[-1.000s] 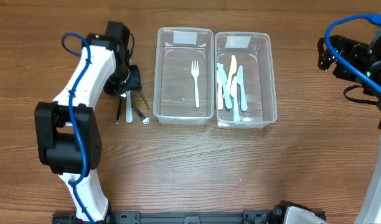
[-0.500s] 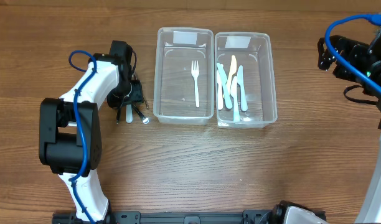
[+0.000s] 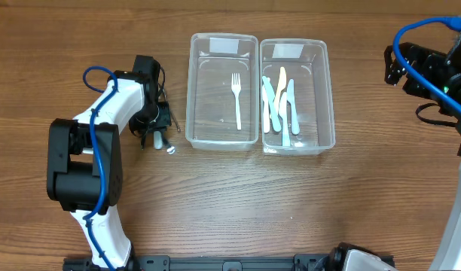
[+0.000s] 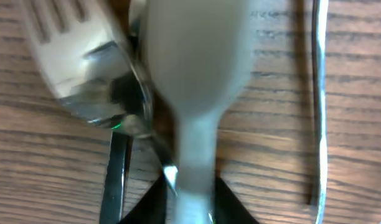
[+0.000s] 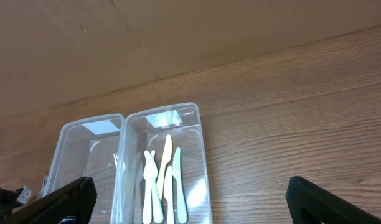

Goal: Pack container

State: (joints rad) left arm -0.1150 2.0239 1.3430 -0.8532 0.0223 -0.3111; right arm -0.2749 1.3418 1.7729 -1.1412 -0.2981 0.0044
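Note:
Two clear containers stand side by side. The left container holds one white fork. The right container holds several pastel knives. My left gripper is down on a small pile of cutlery left of the containers. In the left wrist view its fingers are closing on the handle of a pale spoon, beside a metal fork. My right gripper is open and empty, high at the far right.
A thin metal handle lies on the wood right of the pale spoon. The right wrist view shows both containers and the knives from afar. A cardboard wall stands behind the table.
My left gripper moved toward the near side onto the cutlery pile and settled there. The loose pieces shifted slightly. The right arm has not moved.

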